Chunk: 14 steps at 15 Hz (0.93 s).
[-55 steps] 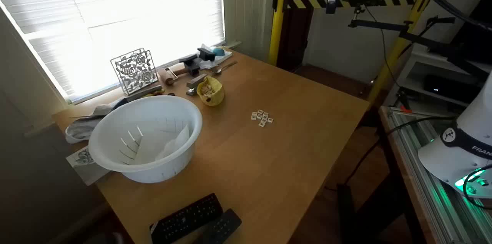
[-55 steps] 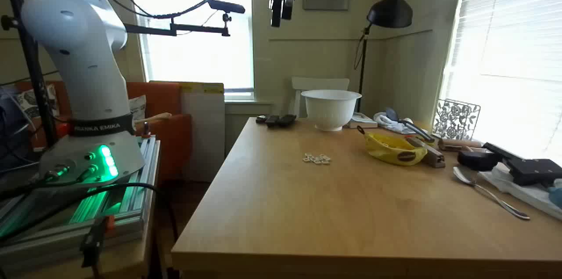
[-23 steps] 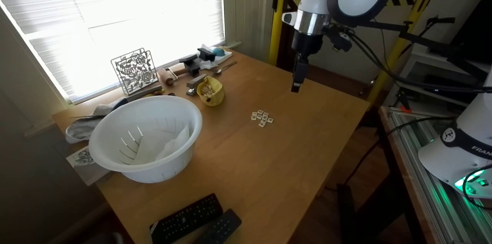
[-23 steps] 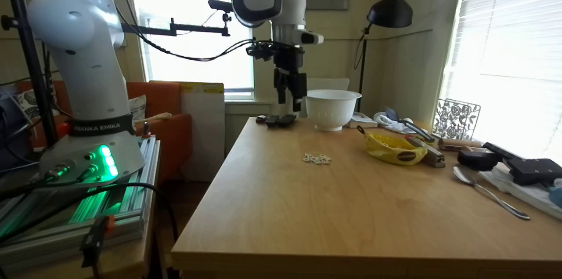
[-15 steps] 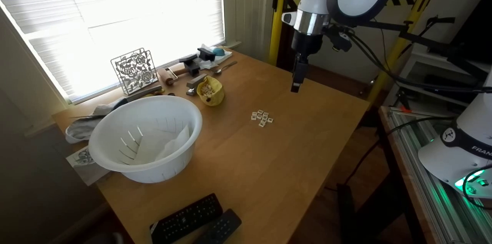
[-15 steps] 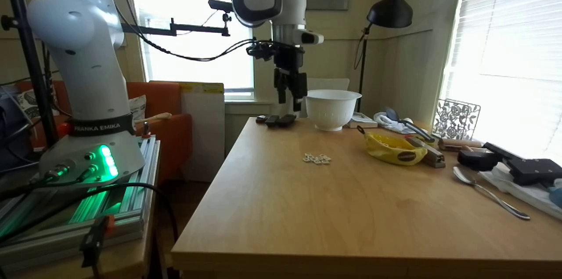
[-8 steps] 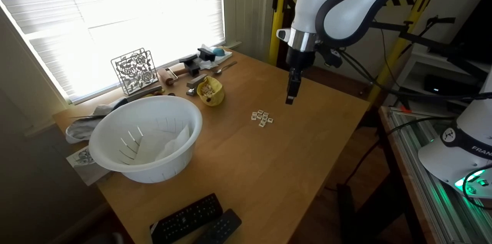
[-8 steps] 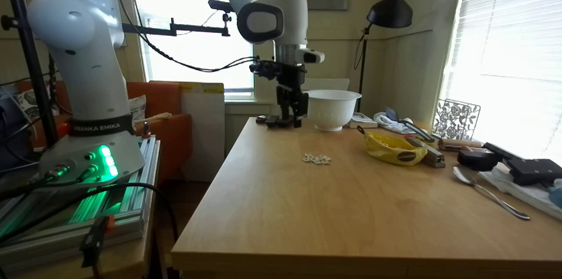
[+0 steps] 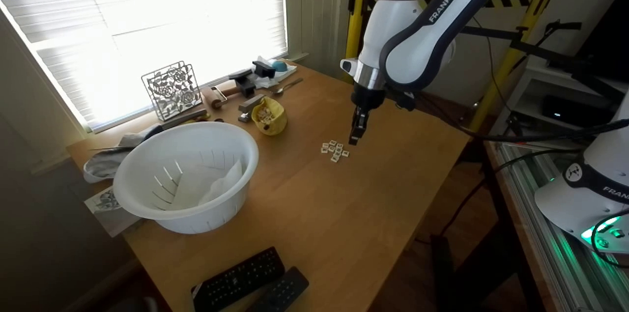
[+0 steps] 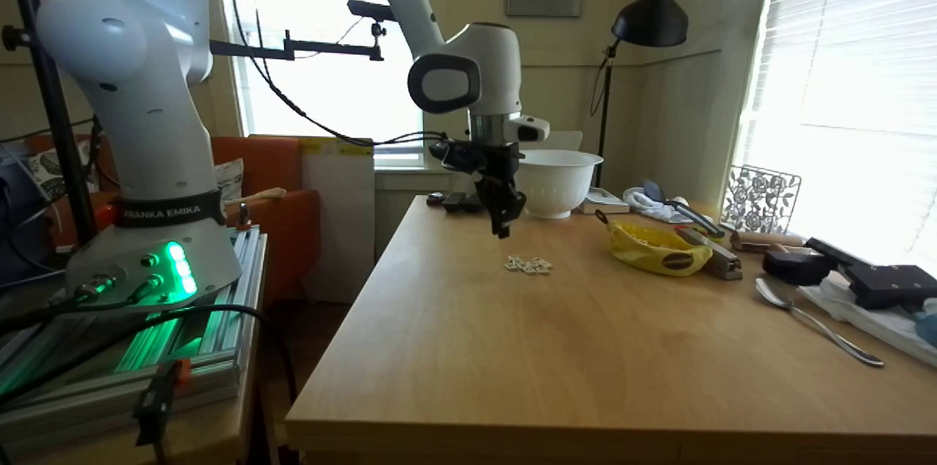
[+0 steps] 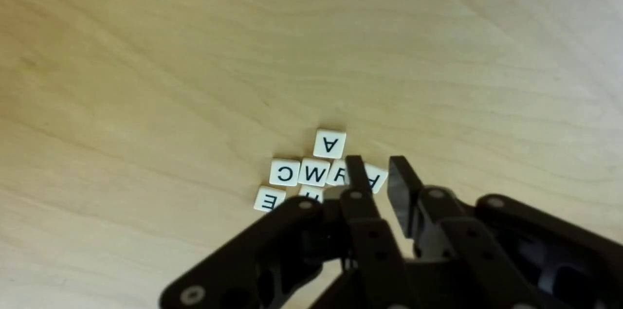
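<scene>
Wrist view: poised above the table (image 11: 170, 80) with slightly parted jaws, grasping nothing; near white letter tiles (image 11: 314, 172) clustered flat on its surface, partly hiding some. In both exterior views: nearer to those than to the yellow pouch (image 10: 637, 253) or white bowl (image 10: 556, 187).

Smooth tiles (image 11: 313, 172), matt hand (image 11: 376, 160), wooden table (image 10: 549, 348), shiny metal spoon (image 10: 814, 323)

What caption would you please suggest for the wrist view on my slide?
The end effector, jaws slightly apart, partly hides white letter tiles on a wooden table.
</scene>
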{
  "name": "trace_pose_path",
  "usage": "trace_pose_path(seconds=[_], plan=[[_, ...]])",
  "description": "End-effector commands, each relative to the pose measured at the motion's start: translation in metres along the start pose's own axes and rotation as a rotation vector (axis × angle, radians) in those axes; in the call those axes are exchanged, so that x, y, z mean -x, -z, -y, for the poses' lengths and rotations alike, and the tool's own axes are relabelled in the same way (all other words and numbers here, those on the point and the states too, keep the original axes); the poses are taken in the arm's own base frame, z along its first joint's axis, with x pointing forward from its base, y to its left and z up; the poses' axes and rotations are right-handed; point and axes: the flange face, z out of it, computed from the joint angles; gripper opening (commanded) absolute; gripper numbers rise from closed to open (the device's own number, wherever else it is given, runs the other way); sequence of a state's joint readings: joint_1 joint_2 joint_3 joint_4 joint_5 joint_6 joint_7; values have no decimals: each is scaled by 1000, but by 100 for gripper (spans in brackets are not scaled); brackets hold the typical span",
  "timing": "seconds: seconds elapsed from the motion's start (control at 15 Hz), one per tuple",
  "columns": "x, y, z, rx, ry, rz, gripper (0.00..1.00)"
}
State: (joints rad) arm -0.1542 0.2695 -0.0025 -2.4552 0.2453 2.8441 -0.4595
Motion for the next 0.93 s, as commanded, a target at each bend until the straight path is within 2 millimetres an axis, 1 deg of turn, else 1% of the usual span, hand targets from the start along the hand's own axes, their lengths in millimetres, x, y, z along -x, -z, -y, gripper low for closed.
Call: trace_pose_path(seconds=[0.0, 0.2, 0.33, 0.73, 0.87], plan=[[-11, -22, -15, -7, 7, -22, 0], [-12, -35, -24, -9, 10, -11, 0], [-11, -43, -25, -15, 8, 1, 0], [-11, -64, -17, -39, 17, 0, 0], [-11, -67, -15, -42, 16, -4, 0]])
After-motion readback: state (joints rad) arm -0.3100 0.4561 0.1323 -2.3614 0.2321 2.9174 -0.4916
